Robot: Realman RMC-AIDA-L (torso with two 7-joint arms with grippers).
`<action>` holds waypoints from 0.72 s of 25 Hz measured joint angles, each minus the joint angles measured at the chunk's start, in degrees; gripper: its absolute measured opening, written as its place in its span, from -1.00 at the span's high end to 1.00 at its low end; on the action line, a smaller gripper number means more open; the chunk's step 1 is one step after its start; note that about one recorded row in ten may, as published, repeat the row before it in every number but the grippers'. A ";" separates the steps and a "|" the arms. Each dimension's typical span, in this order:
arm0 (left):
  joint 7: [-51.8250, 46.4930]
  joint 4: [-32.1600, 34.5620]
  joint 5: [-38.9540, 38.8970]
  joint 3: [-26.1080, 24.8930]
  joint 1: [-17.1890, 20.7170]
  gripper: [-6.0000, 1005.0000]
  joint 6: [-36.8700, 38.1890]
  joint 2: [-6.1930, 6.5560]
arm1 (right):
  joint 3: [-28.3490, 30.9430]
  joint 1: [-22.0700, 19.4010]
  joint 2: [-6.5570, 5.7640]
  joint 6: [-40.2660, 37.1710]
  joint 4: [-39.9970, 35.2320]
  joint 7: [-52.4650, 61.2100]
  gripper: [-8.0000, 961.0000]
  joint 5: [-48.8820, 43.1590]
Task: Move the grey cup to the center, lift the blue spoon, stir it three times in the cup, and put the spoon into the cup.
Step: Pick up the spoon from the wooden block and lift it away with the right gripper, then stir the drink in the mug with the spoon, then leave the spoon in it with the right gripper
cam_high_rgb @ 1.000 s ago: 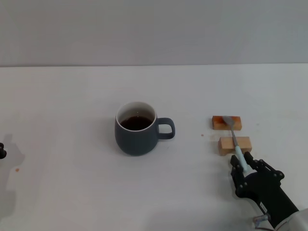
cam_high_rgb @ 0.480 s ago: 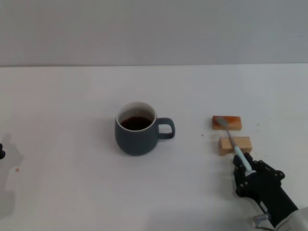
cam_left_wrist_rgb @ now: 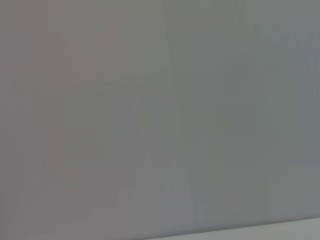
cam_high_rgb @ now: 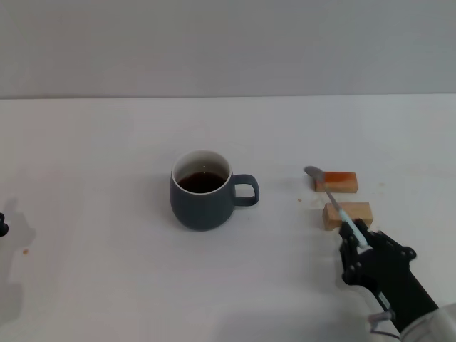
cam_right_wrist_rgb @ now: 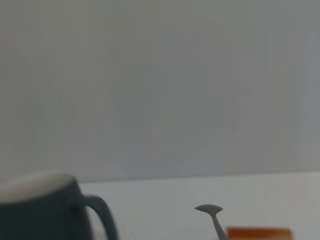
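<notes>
The grey cup (cam_high_rgb: 202, 191) stands mid-table with dark liquid inside and its handle pointing right; it also shows in the right wrist view (cam_right_wrist_rgb: 45, 210). My right gripper (cam_high_rgb: 355, 239) is at the front right, shut on the pale blue handle of the blue spoon (cam_high_rgb: 329, 194). The spoon is lifted, its metal bowl (cam_right_wrist_rgb: 209, 208) pointing toward the cup, above the wooden blocks. My left gripper is barely visible at the far left edge of the head view (cam_high_rgb: 3, 226).
Two small wooden blocks lie right of the cup, a far one (cam_high_rgb: 338, 181) and a near one (cam_high_rgb: 350, 214), under the spoon. White table (cam_high_rgb: 107, 142) all around, grey wall behind.
My right gripper has lifted the spoon off the blocks and swung its bowl left toward the cup. The cup and blocks have not moved.
</notes>
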 joint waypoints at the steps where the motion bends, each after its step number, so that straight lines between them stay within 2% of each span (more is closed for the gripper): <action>1: 0.14 -0.03 0.00 0.09 0.03 0.99 0.01 0.00 | 0.00 0.00 0.00 0.00 0.00 0.00 0.65 0.00; 4: 0.58 -0.10 -0.01 0.21 0.10 0.99 0.44 -0.01 | 2.79 0.64 -2.93 0.33 9.09 -9.42 0.65 0.07; 5: 0.62 -0.08 0.01 0.23 0.12 0.99 0.62 -0.03 | 5.71 0.62 -5.50 1.82 16.37 -16.02 0.65 0.07; 6: 0.63 -0.03 -0.01 0.23 0.14 0.99 0.88 -0.05 | 5.71 0.62 -5.50 1.82 16.37 -16.02 0.65 0.07; 9: 0.62 0.08 0.01 0.24 0.19 0.99 1.35 -0.07 | 10.52 0.24 -9.11 5.62 25.56 -23.19 0.65 0.08; 10: 0.59 0.13 0.00 0.25 0.20 0.99 1.40 -0.07 | 13.66 -0.03 -10.87 8.70 30.46 -27.24 0.65 0.10; 11: 0.52 0.14 0.00 0.25 0.20 0.99 1.42 -0.08 | 13.66 -0.03 -10.87 8.70 30.46 -27.24 0.65 0.10; 13: 0.44 0.15 0.01 0.25 0.21 0.99 1.45 -0.09 | 17.61 -0.90 -12.05 12.43 35.12 -32.01 0.65 0.26; 15: 0.50 0.17 0.01 0.25 0.25 0.99 1.52 -0.10 | 22.12 -2.46 -12.47 17.31 39.45 -37.59 0.65 0.87; 18: 0.53 0.17 0.00 0.25 0.28 0.99 1.53 -0.10 | 30.62 -5.85 -11.93 28.52 45.52 -47.73 0.65 2.83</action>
